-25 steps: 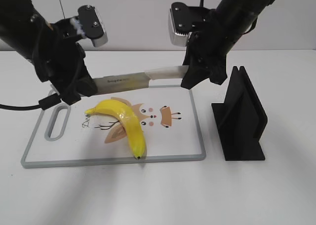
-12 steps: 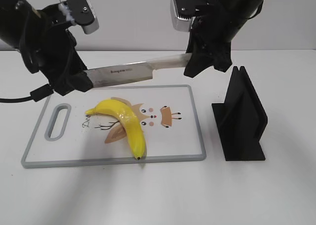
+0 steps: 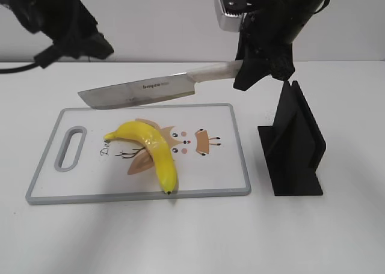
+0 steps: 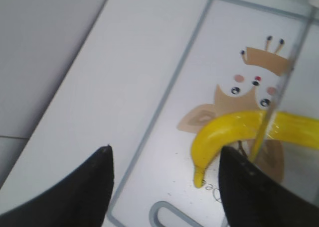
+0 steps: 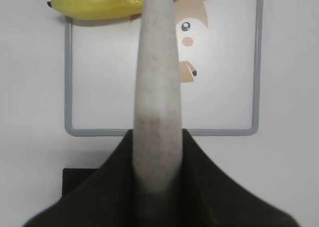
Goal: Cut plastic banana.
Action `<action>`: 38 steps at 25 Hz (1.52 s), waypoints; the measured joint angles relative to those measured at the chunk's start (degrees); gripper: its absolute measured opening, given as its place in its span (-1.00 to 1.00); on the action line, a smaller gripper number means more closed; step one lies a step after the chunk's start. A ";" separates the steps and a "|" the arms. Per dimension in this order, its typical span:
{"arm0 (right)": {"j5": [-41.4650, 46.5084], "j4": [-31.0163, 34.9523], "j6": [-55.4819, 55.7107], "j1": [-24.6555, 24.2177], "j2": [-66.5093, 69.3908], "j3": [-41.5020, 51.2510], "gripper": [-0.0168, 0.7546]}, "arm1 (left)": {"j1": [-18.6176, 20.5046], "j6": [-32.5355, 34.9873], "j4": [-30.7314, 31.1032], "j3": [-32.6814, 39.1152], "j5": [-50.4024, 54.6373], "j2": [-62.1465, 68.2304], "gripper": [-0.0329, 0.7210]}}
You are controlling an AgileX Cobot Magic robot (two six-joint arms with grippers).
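The cutting board (image 3: 234,151) serves as the landmark: a white board with a grey rim, a slotted handle at its left end and a cartoon animal printed at its middle. The plastic banana (image 3: 150,148) lies on the board's left-centre, across the print, its stem toward the slot and its dark tip at the board's near edge. Above the board's far edge hangs the knife (image 3: 144,91), blade pointing left, clear of both the banana and the board. The right gripper (image 3: 249,76) is clamped tight around the knife's pale handle above the board's far right corner; in the right wrist view the handle (image 5: 157,112) runs out from between the dark fingers over the board. The left gripper (image 4: 164,187) is raised high above the board's left part; its two dark fingers (image 4: 84,192) stand wide apart with nothing between them, looking down on the banana's stem end. A black knife stand (image 3: 295,145) sits on the table just right of the board.
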 joint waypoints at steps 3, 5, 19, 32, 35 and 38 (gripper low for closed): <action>0.46 -0.12 6.21 0.00 -1.20 -0.13 -0.52 | 1.45 -11.41 6.14 -3.68 1.33 -0.93 0.72; 0.83 -0.30 15.95 0.00 -1.80 -0.74 -0.52 | 2.49 -21.48 12.84 -6.10 4.79 -1.21 0.70; 4.31 -1.79 58.91 -0.11 -5.45 -3.85 -0.52 | 18.74 -48.72 15.86 -12.33 28.38 -4.29 0.64; -7.78 -2.17 73.29 -0.18 -24.90 19.55 -0.52 | 20.61 -48.95 13.41 8.27 28.62 -31.34 0.61; -11.22 -3.78 76.37 -0.18 -28.89 25.99 -0.52 | 20.61 -48.96 13.41 15.19 28.21 -39.11 0.60; -12.46 -7.48 79.96 -0.18 -32.14 30.40 -0.52 | 20.61 -48.96 13.70 22.12 26.03 -47.05 0.58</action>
